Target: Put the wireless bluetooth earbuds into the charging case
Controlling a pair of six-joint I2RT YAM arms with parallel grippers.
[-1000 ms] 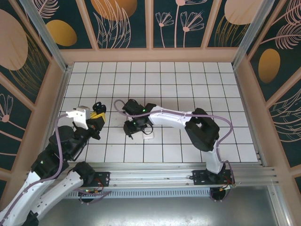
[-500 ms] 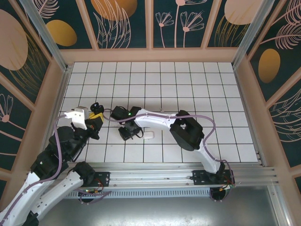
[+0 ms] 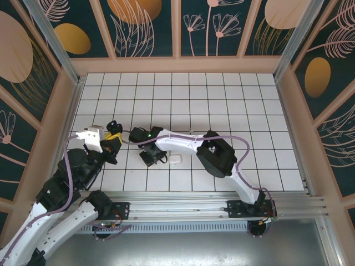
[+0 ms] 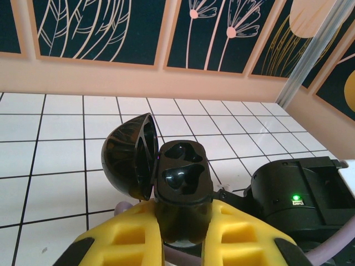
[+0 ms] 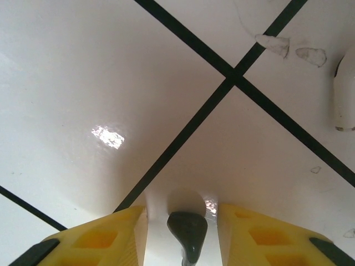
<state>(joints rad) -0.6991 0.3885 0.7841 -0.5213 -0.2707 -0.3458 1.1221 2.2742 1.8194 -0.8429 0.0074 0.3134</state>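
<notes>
A black charging case stands with its lid swung open to the left, and my left gripper is shut on its body. From above, that case sits at the tip of the left gripper. The case's near socket holds a glossy black shape; I cannot tell what it is. A black earbud lies on the white tile between my right gripper's yellow fingers, with a gap on each side. In the top view the right gripper points down at the tile, right of the left gripper.
A small white rounded object lies on the tile just right of the right gripper; its edge shows at the right. The right arm's black wrist sits close beside the held case. Wooden walls ring the tiled floor.
The right arm has lowered its gripper toward the tile beside the left gripper. The left gripper shifted slightly left with the case.
</notes>
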